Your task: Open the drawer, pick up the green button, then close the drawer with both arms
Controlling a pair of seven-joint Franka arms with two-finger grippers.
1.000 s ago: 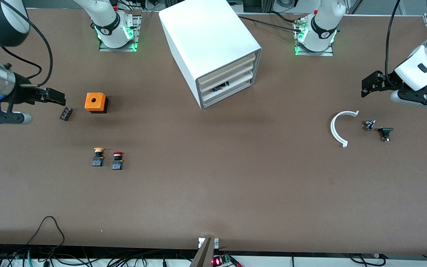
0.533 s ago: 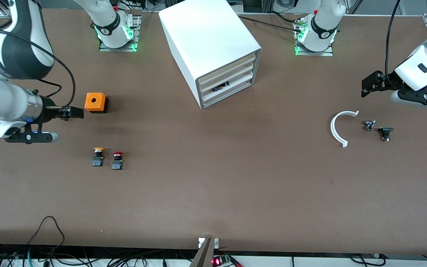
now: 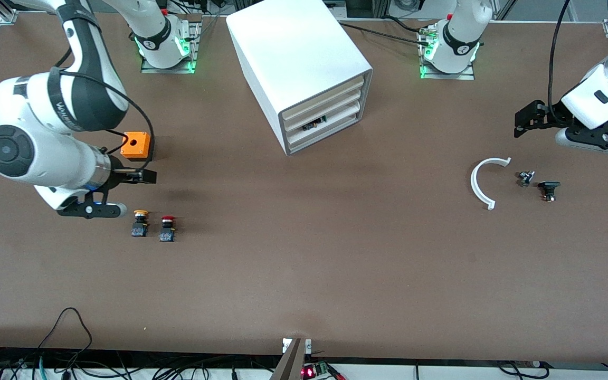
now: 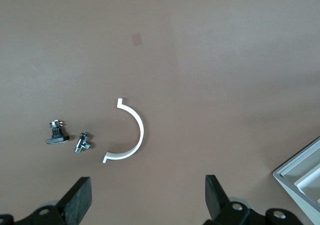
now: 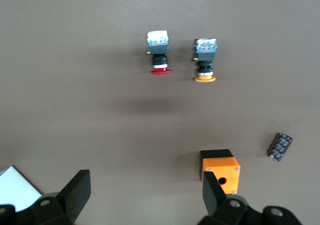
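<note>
Cabinet [image 3: 304, 68] stood mid-table near bases, all four drawers [image 3: 321, 122] shut; green button unseen. Right gripper [image 3: 143, 177] hung, fingers apart and empty, over table beside orange box [image 3: 136, 145]; yellow button [image 3: 140, 222], red button [image 3: 167, 228] nearer camera. Left gripper [image 3: 520, 122] waited, fingers apart, empty, above white arc [image 3: 481, 183].

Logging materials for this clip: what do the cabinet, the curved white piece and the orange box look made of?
Cabinet: likely plastic, smooth matte white shell.
Curved white piece: probably plastic, thin uniform white arc with a notched end.
Orange box: apparently plastic, glossy orange lid on black base.
</note>
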